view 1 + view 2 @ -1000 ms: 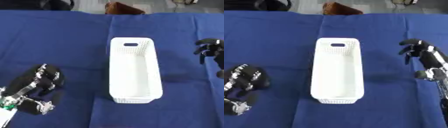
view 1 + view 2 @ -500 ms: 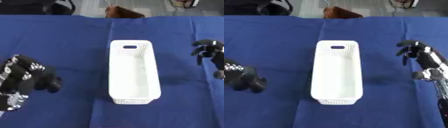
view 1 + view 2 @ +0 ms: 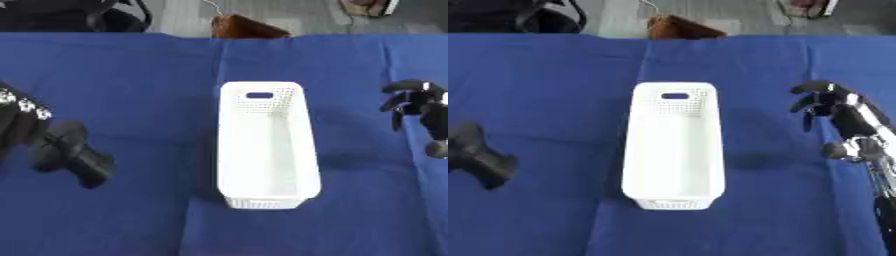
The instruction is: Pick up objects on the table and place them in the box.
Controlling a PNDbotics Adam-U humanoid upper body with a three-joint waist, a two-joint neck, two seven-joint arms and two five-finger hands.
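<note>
A white perforated box (image 3: 267, 145) lies lengthwise in the middle of the blue table, its handle slot at the far end, and nothing shows inside it. My left hand (image 3: 19, 120) sits large and blurred at the left edge, mostly cut off. A thick black part of it (image 3: 72, 156) juts down-right over the cloth, and its white-marked fingers show above that at the edge. My right hand (image 3: 833, 106) hovers to the right of the box, well apart from it, fingers loosely bent downward with nothing in them. I see no loose objects on the cloth.
The blue cloth (image 3: 140, 75) covers the whole table, with bare stretches on both sides of the box. A brown thing (image 3: 247, 27) shows just past the far edge. Dark equipment (image 3: 500, 15) stands at the far left.
My left hand has swung from the lower left up and out to the left edge, now closer and blurred. The right hand and the box have stayed put.
</note>
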